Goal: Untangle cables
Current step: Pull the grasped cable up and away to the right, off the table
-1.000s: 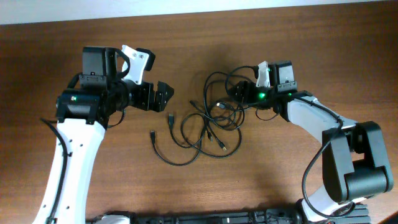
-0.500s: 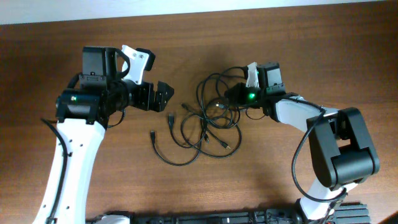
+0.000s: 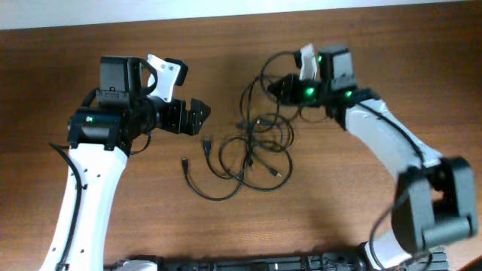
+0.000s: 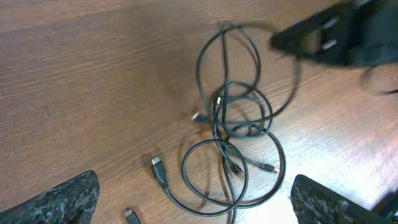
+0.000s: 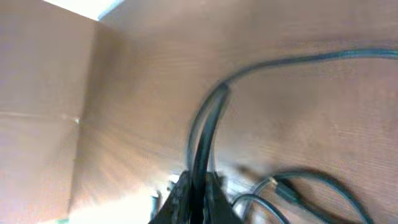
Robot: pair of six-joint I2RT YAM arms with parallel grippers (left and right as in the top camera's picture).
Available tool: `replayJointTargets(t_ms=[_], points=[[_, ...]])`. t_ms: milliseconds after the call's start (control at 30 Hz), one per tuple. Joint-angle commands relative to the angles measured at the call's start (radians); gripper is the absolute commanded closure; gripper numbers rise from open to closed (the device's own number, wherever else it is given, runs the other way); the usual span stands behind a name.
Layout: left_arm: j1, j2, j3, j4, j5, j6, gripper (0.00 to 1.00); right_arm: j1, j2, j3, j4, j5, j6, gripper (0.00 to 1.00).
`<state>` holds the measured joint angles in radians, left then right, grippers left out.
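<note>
Right gripper (image 5: 198,186) pinches the cables (image 3: 252,154); left gripper (image 3: 202,115) — agape.

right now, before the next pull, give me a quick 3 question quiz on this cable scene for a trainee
1. True or false: the left gripper is clamped on one of the cables.
2. What is the right gripper shut on? A) a cable strand B) a loose plug lying on the table C) nothing
3. Fill in: most of the tangle lies on the wooden ____.

Key: 1 false, it is open and apart from the cables; 2 A; 3 table.
</note>
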<state>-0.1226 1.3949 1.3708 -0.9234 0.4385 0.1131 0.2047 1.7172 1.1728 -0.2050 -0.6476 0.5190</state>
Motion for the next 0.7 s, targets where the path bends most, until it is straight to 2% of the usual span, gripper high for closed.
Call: replayJointTargets(t_ms=[0,133,200,267,500,667], points=[[0.006,-0.01,0.005,0.002,0.017,0.02,0.02,0.004,-0.121,0.187,-0.146,0.071,-0.107,0.96],[0.006,-0.01,0.005,0.002,0.017,0.02,0.01,0.004,-0.158,0.481,-0.445,0.193,-0.142,0.96],[0.006,-0.01,0.005,0.002,0.017,0.02,0.01,0.003,-0.158,0.687,-0.643,0.303,-0.179,0.96],[0.006,-0.01,0.005,0.002,0.017,0.02,0.01,0.003,-0.158,0.816,-0.727,0.355,-0.203,0.96],[0.006,-0.01,0.005,0.002,0.017,0.02,0.01,0.003,-0.158,1.145,-0.735,0.414,-0.16,0.96],[0.006,-0.01,0.005,0.002,0.017,0.02,0.02,0.003,-0.158,1.321,-0.666,0.418,-0.346,0.96]])
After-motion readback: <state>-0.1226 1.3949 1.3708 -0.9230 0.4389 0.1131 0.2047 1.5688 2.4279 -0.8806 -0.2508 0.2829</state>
